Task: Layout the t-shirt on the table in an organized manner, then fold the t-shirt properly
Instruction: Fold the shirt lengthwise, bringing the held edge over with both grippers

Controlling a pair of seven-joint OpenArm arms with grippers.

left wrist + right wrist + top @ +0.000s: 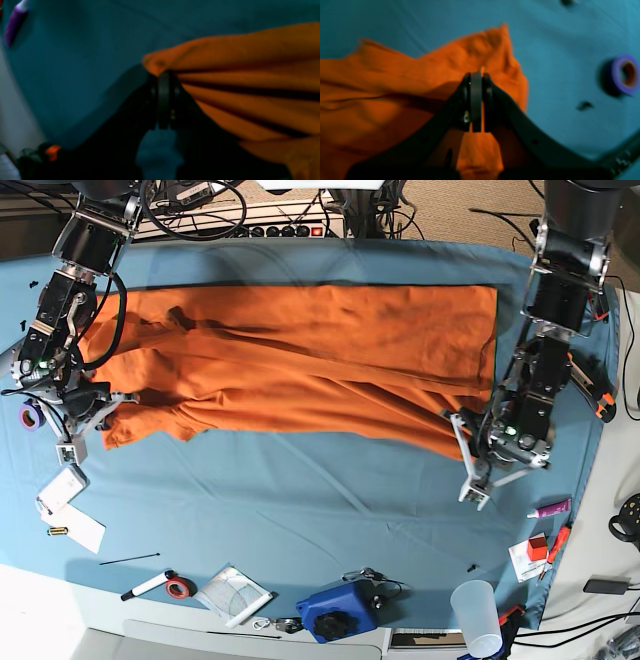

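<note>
We see the table [300, 510], cloth-covered, bearing the t-shirt [300, 350], 1 cup [478, 616], tape roll [30, 417], and marker [148, 585].

Right hand [476, 75] clamped on orange t-shirt [382, 82] (purple tape roll [623, 75] nearby).

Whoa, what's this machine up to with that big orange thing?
It is a two-armed robot working on an orange t-shirt that lies spread, still wrinkled, across a table covered in teal cloth. The right gripper is pinched shut on one end of the shirt, and the left gripper is shut on the fabric edge at the other end. No fold has been made yet; it looks like the robot is laying the shirt out flat first.
</note>
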